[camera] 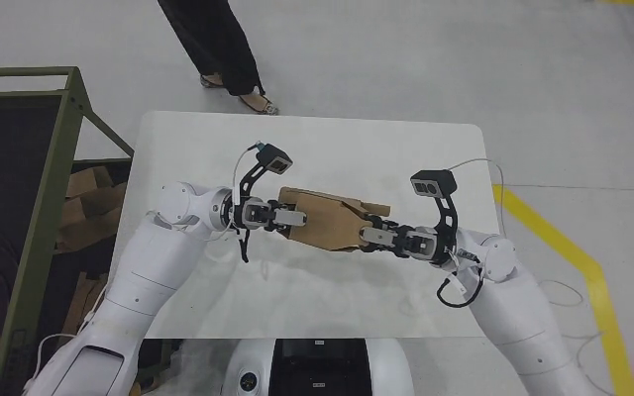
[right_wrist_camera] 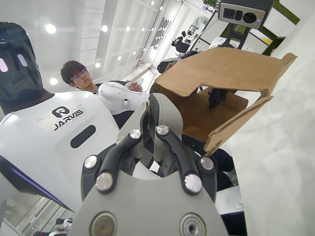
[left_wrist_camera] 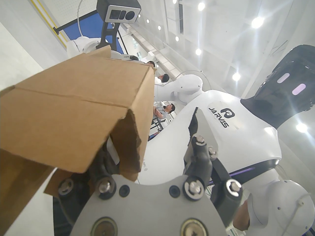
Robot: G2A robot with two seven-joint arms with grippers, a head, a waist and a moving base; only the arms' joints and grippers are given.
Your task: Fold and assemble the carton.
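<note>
Cardboard carton [camera: 322, 220], brown and half-opened, is between both grippers around the middle of the white surface [camera: 297, 297] – right gripper [camera: 369, 235] fingers clamped on one end's edge, left gripper [camera: 289, 216] fingers spread open at the other end.

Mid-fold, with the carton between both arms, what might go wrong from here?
1. The right gripper pinches only a thin edge of the carton; it may slip or tear.
2. The left gripper looks open around a wall, so the carton may twist on that side.
</note>
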